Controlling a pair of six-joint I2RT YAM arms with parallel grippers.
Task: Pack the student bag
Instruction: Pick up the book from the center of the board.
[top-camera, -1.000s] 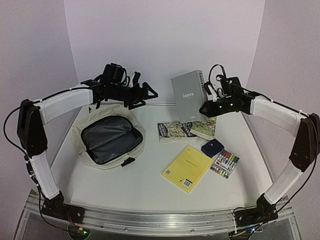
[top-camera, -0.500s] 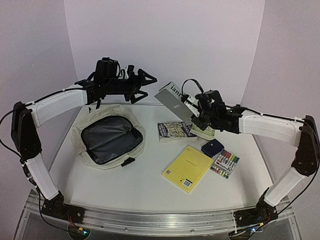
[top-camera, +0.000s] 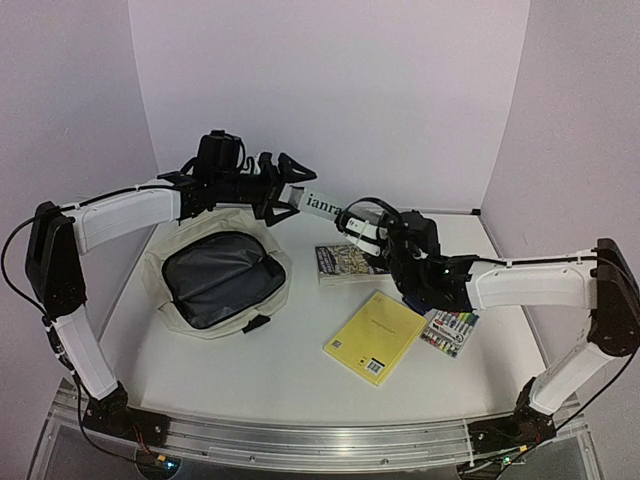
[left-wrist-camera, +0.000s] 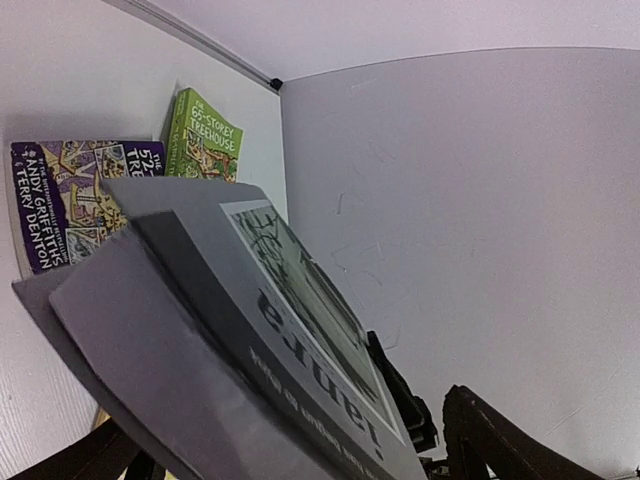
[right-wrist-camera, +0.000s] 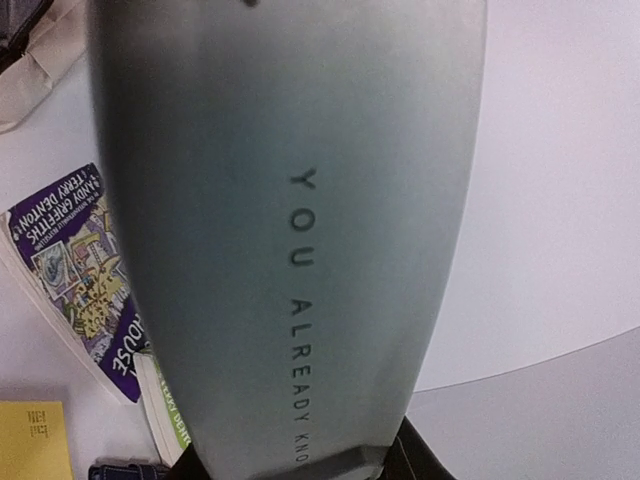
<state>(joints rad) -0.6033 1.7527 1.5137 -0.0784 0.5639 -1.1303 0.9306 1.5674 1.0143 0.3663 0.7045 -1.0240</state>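
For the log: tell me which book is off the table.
The grey ianra book, held aloft by the right gripper; the purple book, green book and yellow book lie flat.

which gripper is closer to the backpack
Left. The left gripper hovers just beyond the student bag; the right gripper is farther right, holding the grey book.

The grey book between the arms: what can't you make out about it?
Text on the grey book: right wrist view, cut off past "YOU ALREADY KNO".
Hold of the right gripper: same view, book covers its fingers.
Whether the left gripper touches it: top view, too small.
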